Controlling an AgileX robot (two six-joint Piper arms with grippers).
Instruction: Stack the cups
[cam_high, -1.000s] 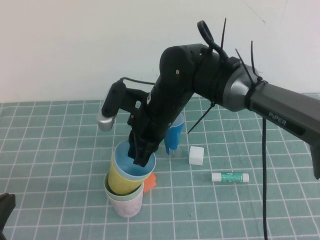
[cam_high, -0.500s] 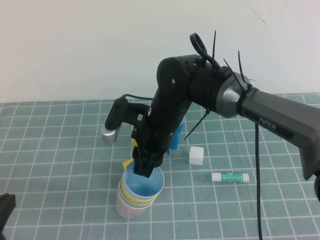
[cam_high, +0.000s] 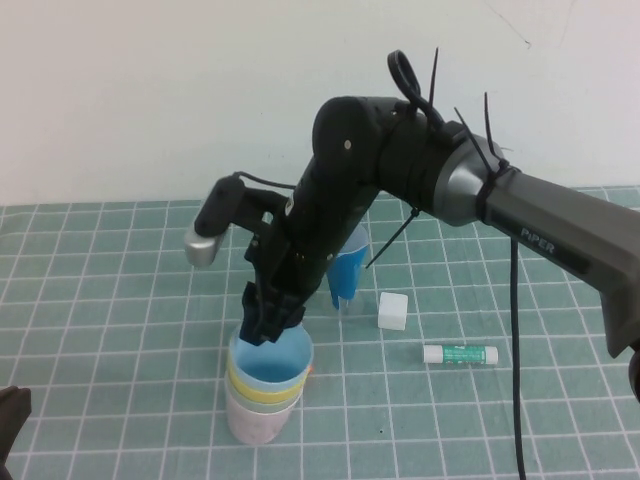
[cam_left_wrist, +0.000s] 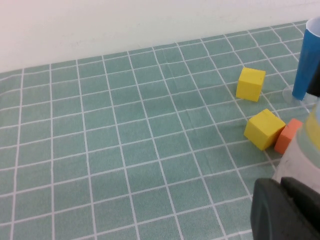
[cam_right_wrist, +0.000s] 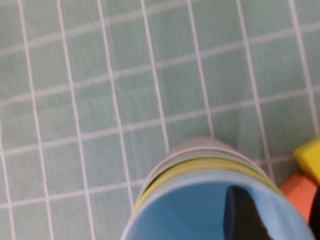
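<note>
Jaws: my right gripper (cam_high: 266, 330) spread over light blue matte cup (cam_high: 271, 362) rim, 12 o'clock | 4 cups nested | left gripper (cam_left_wrist: 285, 210): cannot tell.

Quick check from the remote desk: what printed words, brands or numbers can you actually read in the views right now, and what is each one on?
"PiPER": white letters on the right arm's grey link; its right claw hangs at the light blue cup.
Glue stick: green label, print too small to read.
White cube: no markings visible.
Left claw: no text visible.
Nothing else readable.
</note>
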